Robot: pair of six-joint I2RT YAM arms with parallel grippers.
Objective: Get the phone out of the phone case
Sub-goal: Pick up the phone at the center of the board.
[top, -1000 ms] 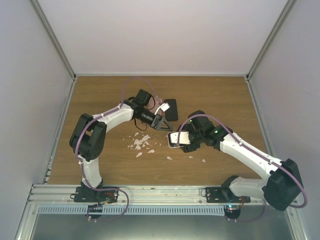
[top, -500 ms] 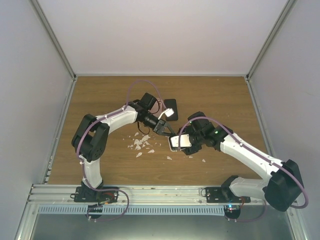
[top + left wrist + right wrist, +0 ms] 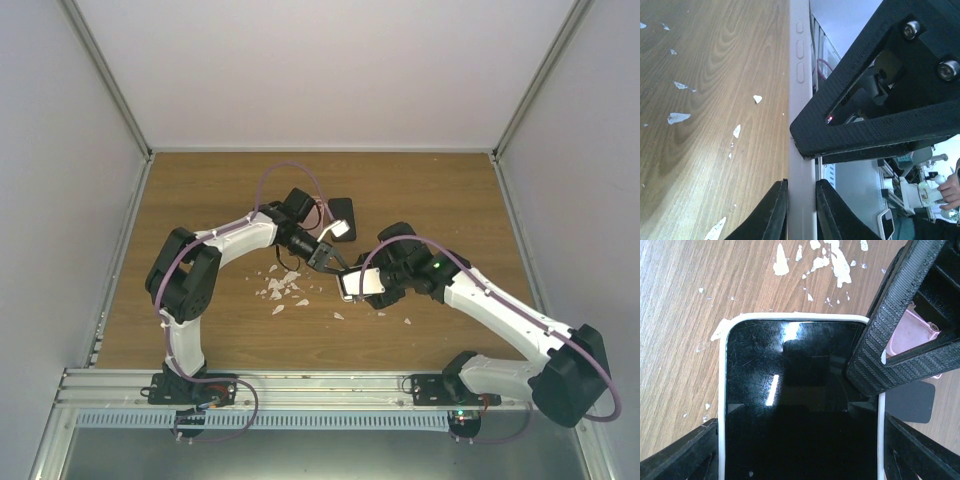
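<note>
The phone (image 3: pixel 790 405) has a black screen and sits in a white case (image 3: pixel 722 405). My right gripper (image 3: pixel 797 450) is shut on the cased phone across its long sides and holds it above the table; in the top view the phone (image 3: pixel 358 282) shows at mid table. My left gripper (image 3: pixel 801 210) is shut on the white case edge (image 3: pixel 800 100), one finger on each face. In the right wrist view a left finger (image 3: pixel 890 335) lies over the phone's upper right corner. In the top view the left gripper (image 3: pixel 335 262) meets the phone's left end.
A flat black object (image 3: pixel 343 212) lies on the wooden table (image 3: pixel 200 190) behind the grippers; it also shows in the right wrist view (image 3: pixel 910 402). White scraps (image 3: pixel 283 288) are scattered left of the phone. Grey walls close in the table on three sides.
My left gripper has moved slightly at the phone's left end and shut on the case edge. My right gripper keeps hold of the phone.
</note>
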